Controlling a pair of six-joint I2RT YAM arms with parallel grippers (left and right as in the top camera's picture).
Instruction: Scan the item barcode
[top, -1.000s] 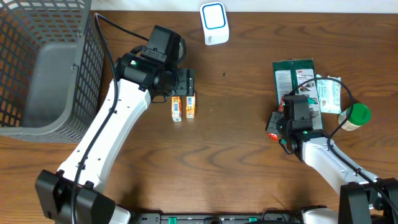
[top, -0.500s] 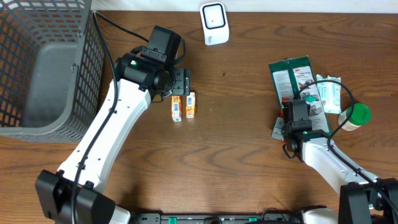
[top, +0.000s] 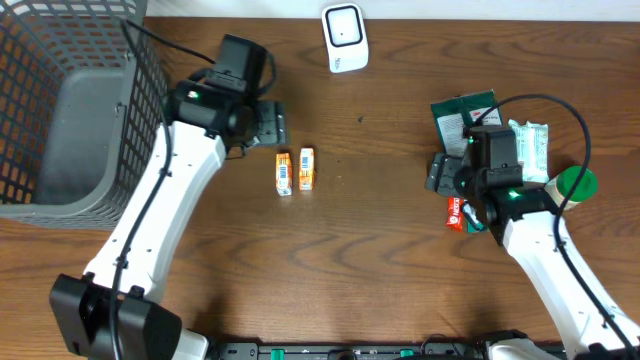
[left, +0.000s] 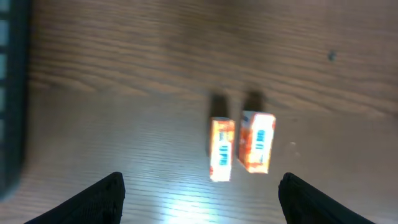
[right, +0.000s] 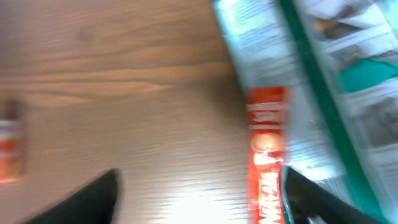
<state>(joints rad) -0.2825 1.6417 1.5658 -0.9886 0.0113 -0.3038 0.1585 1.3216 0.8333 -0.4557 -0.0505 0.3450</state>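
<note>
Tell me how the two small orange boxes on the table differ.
Both orange boxes show a white barcode label. The left one appears narrower and sits slightly nearer the robot. Both lie flat, side by side, with a small gap between them.

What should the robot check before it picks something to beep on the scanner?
1. Left gripper open: ok.
2. Orange boxes side by side, clear of its fingers: ok.
3. Right gripper open and empty: ok.
4. Red packet lying loose, not gripped: ok.
5. White scanner unblocked: ok.
6. Barcode showing on any item: ok, on both orange boxes.
</note>
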